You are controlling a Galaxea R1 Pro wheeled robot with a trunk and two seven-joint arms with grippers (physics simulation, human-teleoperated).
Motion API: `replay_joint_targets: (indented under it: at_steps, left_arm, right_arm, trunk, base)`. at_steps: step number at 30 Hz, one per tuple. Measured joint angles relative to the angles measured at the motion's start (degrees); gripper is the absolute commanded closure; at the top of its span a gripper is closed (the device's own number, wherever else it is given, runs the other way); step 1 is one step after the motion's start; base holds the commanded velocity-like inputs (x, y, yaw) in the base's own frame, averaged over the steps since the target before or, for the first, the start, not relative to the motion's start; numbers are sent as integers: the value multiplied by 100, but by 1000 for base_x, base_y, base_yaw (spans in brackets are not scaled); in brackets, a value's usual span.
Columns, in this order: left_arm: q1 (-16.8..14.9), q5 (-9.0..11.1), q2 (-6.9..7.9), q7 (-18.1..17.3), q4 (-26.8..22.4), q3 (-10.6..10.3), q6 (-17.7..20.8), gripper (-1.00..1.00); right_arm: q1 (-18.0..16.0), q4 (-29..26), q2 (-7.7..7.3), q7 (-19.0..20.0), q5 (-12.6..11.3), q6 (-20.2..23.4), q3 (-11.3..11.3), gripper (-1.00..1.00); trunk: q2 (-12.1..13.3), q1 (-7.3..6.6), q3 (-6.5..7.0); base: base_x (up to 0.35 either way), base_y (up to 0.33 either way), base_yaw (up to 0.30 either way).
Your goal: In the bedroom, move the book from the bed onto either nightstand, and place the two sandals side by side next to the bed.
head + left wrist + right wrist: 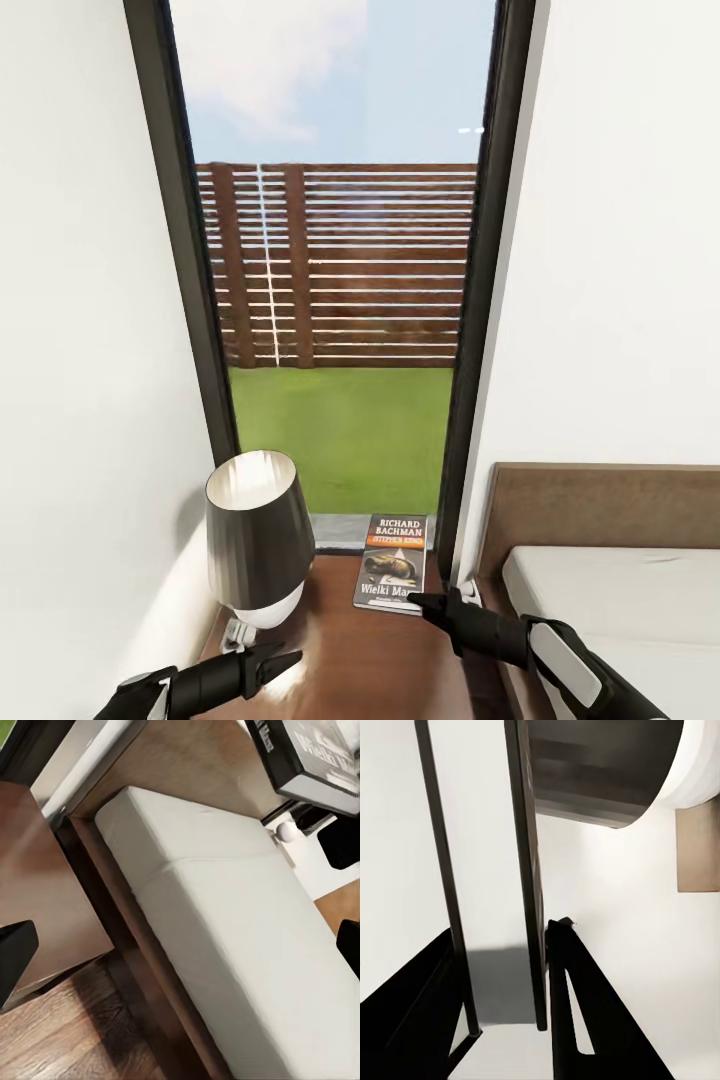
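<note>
the right gripper (425, 603) is at the near edge of the book (395, 562), and its dark tip touches the lower right corner of the cover in the head view. in the right wrist view the book (526, 870) is seen edge-on as a thin dark slab between the two fingers (577, 1012); the fingers are apart with the book in the gap, and they hold it. the book is held flat above the nightstand (370, 660), just in front of this gripper, close to the window (340, 300). to the gripper's left stands a lamp (257, 540) with a dark shade and a white base, on the same nightstand. to its right is the bed (620, 590), with the brown headboard and the light grey mattress.

the left gripper (285, 660) is low over the front left part of the nightstand, near the lamp base, and its fingers are wide apart. the left wrist view shows the mattress (225, 945), the bed frame and the wooden floor (67, 1035).
</note>
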Motion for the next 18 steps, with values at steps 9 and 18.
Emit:
replay_joint_targets:
  at_steps: [9,18]
  left_arm:
    - [-6,19,-348,-1511,-1193,-26,1176,-100]
    - [-7,10,-840,-1505,-2220,-56,1980,-100]
  right_arm:
    - [0,9,3,-9,1,-4,-1,100]
    - [0,10,1,-9,0,-3,-1,100]
  trunk:
    - [0,0,1]
    - [0,0,0]
  base:
    - [0,0,0]
    - [0,0,0]
